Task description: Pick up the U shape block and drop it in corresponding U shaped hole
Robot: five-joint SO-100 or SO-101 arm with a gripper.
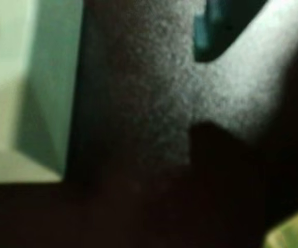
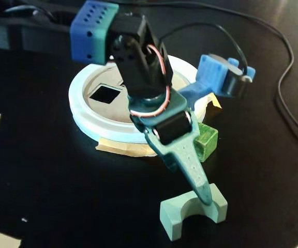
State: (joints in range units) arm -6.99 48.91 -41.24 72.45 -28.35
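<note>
1. Gripper (image 2: 203, 192) is down at the block (image 2: 193, 211) in the fixed view, its teal fingertip touching the top of the arch near the notch; whether the jaws are spread or closed I cannot tell, since only one finger shows and the wrist view is dark and blurred.
2. Left of the fingertip in the wrist view, the block (image 1: 30, 93) fills the frame edge, pale mint, with flat faces and sharp edges.
3. It looks like painted wood: light, stiff, not fragile, somewhat smooth. I judge the flat side faces the best hold, one finger on each, rather than across the curved notch where a finger could slip.
4. Behind the gripper, up and left in the fixed view, sits the board (image 2: 82, 101) with its square cutout (image 2: 105, 93); the arm hides the U hole.
5. Just behind and right of the gripper, a green cube (image 2: 205, 139) rests against the board's rim, in the way of a low carry toward the board.
6. Cable (image 2: 286, 93) lies well apart, right.
</note>
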